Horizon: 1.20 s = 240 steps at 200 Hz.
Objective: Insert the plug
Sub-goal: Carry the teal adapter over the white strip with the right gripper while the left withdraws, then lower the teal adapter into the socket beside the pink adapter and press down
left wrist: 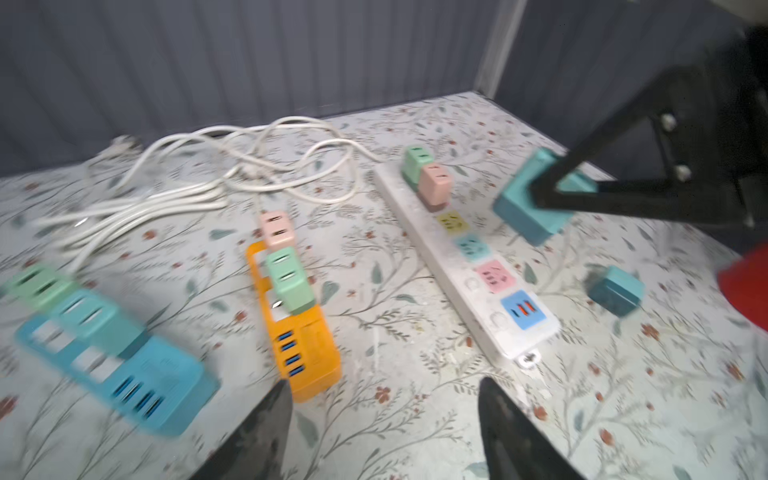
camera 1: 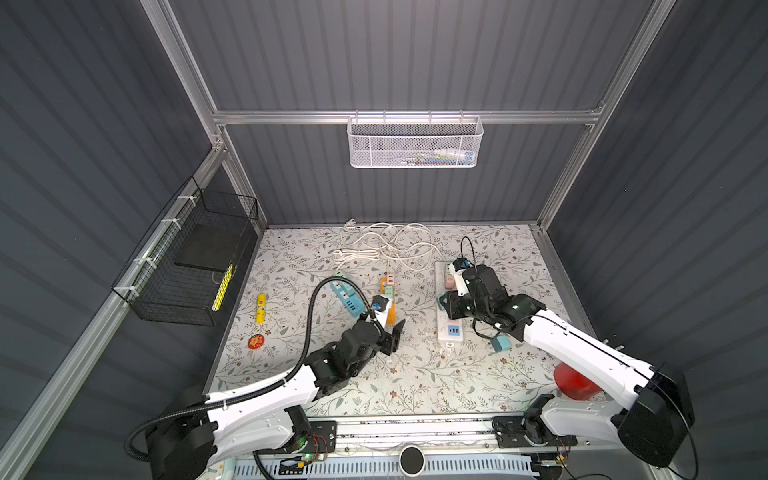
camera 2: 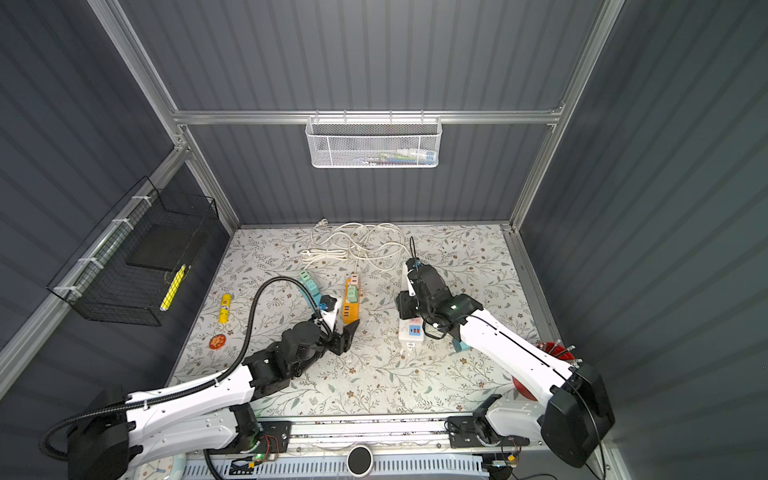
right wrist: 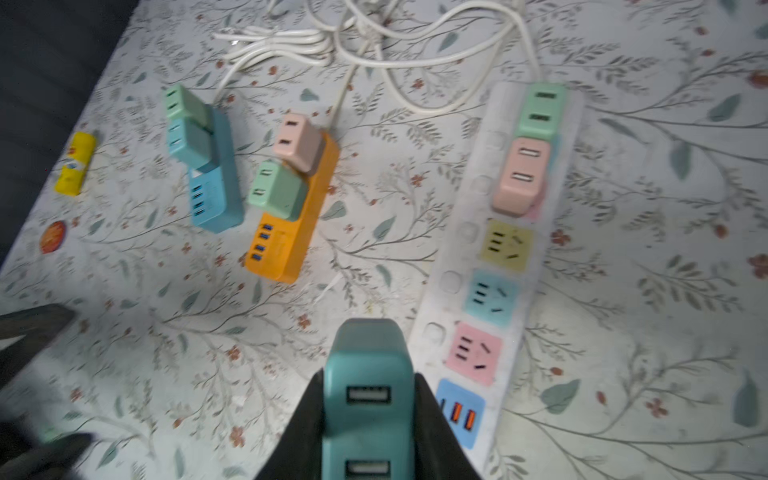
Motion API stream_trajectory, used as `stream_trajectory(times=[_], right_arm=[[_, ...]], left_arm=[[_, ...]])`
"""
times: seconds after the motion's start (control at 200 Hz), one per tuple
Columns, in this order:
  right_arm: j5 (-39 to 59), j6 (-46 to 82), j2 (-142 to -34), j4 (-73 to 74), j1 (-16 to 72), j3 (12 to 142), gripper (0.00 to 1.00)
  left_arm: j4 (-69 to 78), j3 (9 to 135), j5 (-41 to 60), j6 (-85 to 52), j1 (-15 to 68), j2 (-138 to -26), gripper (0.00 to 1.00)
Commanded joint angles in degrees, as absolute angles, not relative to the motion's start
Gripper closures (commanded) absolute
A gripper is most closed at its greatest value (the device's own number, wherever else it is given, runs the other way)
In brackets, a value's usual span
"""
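A floral-patterned table top (camera 1: 415,374) bears three plastic power strips: a long white strip (right wrist: 440,307) right of centre, an orange strip (right wrist: 286,249) at centre and a blue strip (right wrist: 220,199) to its left. There are eight cube-shaped USB plugs. Two are seated in each strip, a loose teal plug (left wrist: 615,291) lies to the near right of the long white strip, and a held teal plug (right wrist: 365,345) is in the right gripper. The right arm reaches far and leftward over the long white strip. The right gripper (right wrist: 369,374) clamps the held teal plug by its sides, at the strip's near half. The left arm stretches toward the orange strip's near end. The left gripper (left wrist: 385,384) has its jaws parted and holds nothing.
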<state>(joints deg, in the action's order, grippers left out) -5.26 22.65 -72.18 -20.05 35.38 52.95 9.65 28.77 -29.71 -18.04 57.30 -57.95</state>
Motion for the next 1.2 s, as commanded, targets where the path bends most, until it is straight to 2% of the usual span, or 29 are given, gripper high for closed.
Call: stream_trajectory(times=[0.0,0.065,0.275,0.53,0.875,1.196], right_arm=[[-15.6,21.9,-74.3,-13.4,33.7,50.8,0.82],[-15.2,20.7,-76.8,-12.0,32.5,50.8,0.82],[-13.7,19.9,-83.8,-9.2,29.2,52.2,0.83],[-12.4,20.6,-89.4,-7.5,28.4,53.5,0.83],[-12.4,23.8,-90.6,-8.4,28.5,54.2,0.83],[-12.1,23.8,-90.8,-8.9,29.2,55.3,0.82]], left_arm=[[-9.6,30.8,-52.1,-35.1,57.4,-56.4,0.20],[-17.8,31.9,-56.5,-42.7,57.3,-56.5,0.14],[-19.4,29.6,-55.0,-49.2,57.2,-56.8,0.13],[-16.7,30.6,-52.7,-47.1,57.3,-59.1,0.13],[-10.4,27.9,-50.3,-46.6,57.3,-58.6,0.12],[-15.1,28.7,-50.2,-48.8,57.2,-59.5,0.10]])
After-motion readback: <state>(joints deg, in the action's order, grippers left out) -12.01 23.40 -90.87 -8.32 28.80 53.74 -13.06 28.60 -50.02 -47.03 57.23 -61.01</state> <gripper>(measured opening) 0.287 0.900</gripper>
